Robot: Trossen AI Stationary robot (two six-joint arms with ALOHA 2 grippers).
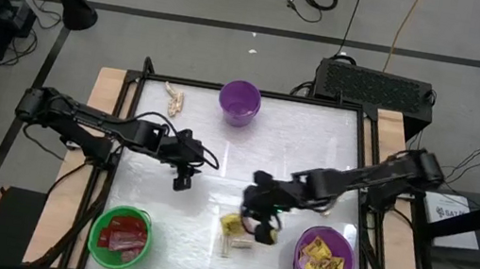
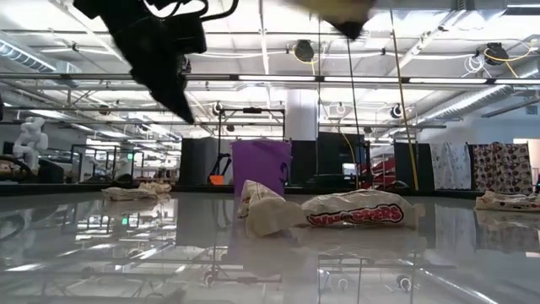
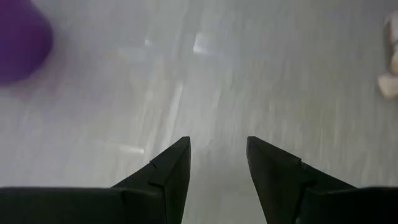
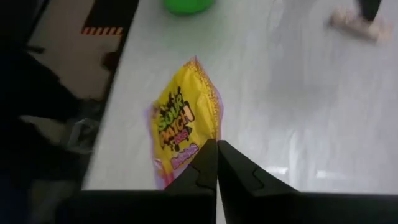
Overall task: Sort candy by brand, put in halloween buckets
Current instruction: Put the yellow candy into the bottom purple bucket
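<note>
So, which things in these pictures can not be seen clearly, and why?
- Purple bucket at the far edge: high view shows its inside only dimly; contents unclear.
- Candy beside the right claw: high view too small to tell its brands.
- Left claw: blurred and cut by the low view's top edge.
- Yellow packet: the right wrist view's shut fingers hide its lower end.
</note>
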